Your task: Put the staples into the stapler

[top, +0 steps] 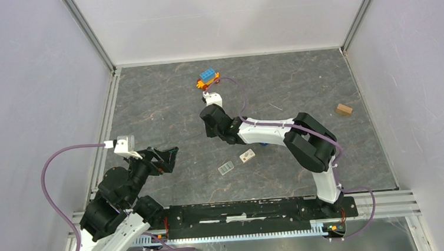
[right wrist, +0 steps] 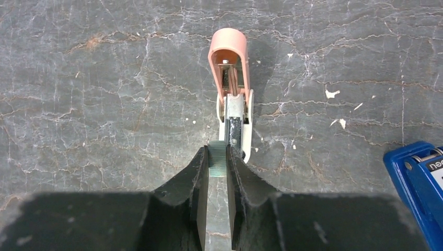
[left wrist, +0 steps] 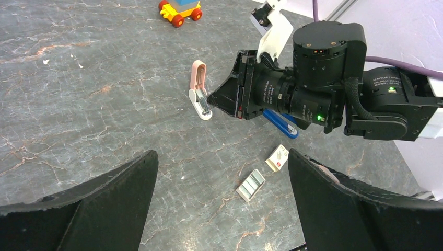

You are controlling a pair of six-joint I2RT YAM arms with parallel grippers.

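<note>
Left gripper [left wrist: 222,209] hangs wide open, empty. Right gripper [right wrist: 218,163] is pinched on a staple strip [right wrist: 217,155], right at the rail of the flipped-open pink stapler [right wrist: 235,107] mid table [right wrist: 104,78]. I'd square the strip with the channel first, then slide it in flat.

Top view: high behind the bases, down on the whole surface [top: 159,106]. Left wrist: oblique, mid-range, facing the right claw [left wrist: 212,98]; shares the car [left wrist: 180,9] with top. Right wrist: close, straight down.
</note>
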